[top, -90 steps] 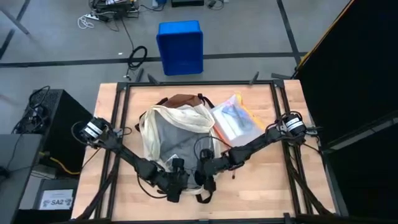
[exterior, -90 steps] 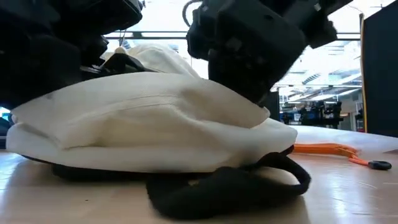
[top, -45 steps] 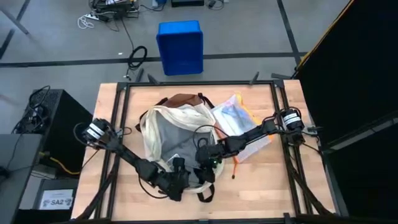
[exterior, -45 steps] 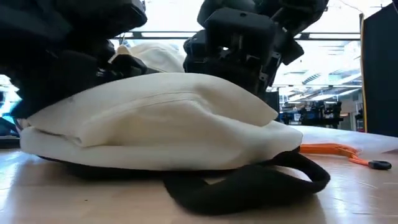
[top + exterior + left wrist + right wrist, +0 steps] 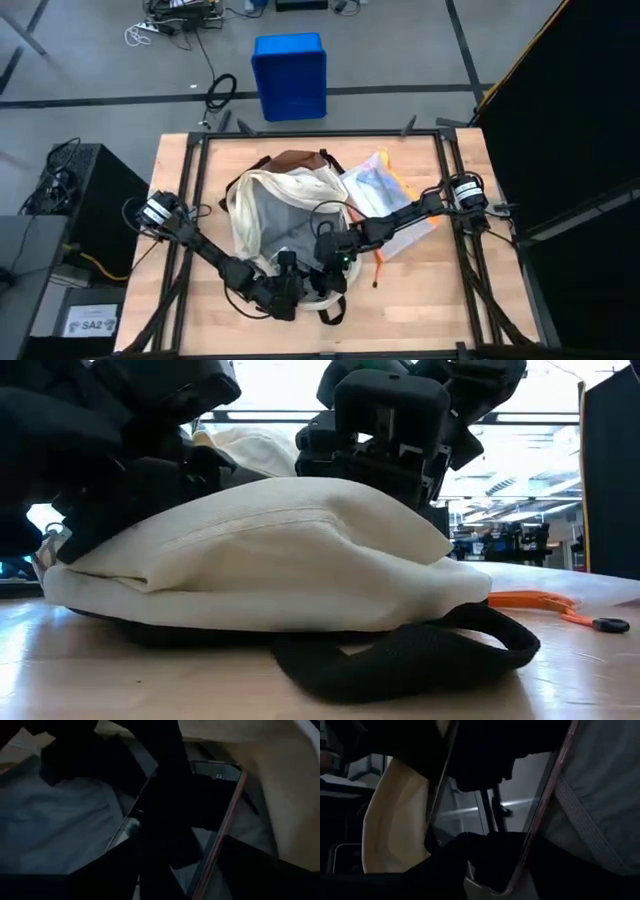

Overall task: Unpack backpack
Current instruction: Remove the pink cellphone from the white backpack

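The cream-white backpack [image 5: 285,215] lies flat on the table with its opening spread and the grey lining showing. Its brown base points to the far edge. Inside it lies a dark glossy phone with a reddish rim [image 5: 220,815], also seen in the right wrist view [image 5: 485,810]. My left gripper [image 5: 287,290] is at the backpack's near rim, open, with its fingers standing apart on either side of the phone. My right gripper [image 5: 335,265] is beside it, over the opening and close above the phone. A dark strap loop [image 5: 420,660] lies on the table in front. My left gripper reaches into the backpack's opening from the near side. I cannot tell whether its fingers touch the phone or the lining.
A clear zip pouch with orange edges [image 5: 378,195] lies to the right of the backpack, partly under my right arm. A blue bin [image 5: 290,75] stands on the floor beyond the table's far edge. Bare wood shows at the near right corner [image 5: 430,300].
My right gripper has moved from the backpack's near rim toward the far edge and now stands over the opening. My left gripper has shifted a little toward the right. The backpack's near end and its strap loop have slid slightly toward the right.
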Robot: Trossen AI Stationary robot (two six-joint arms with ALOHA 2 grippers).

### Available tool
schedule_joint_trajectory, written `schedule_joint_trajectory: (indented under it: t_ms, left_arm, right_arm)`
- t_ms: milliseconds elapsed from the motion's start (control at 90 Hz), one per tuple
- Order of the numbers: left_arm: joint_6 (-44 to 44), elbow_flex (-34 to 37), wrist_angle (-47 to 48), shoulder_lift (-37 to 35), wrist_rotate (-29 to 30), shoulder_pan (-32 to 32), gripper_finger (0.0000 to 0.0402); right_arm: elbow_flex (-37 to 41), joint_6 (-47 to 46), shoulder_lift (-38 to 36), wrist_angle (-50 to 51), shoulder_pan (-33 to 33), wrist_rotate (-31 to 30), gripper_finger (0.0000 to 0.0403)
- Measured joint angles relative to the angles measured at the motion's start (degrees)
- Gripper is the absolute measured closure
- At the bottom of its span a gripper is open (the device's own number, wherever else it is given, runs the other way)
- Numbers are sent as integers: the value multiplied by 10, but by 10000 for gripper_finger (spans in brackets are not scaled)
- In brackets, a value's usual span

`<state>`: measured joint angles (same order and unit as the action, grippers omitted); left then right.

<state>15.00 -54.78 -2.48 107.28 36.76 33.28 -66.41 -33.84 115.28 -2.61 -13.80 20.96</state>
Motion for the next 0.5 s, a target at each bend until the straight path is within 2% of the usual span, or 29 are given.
schedule_joint_trajectory:
  t_ms: [500]
  left_arm:
    - [0,-3,-14,25,13,2,179]
  right_arm:
    - [1,-7,-1,-28,12,65,251]
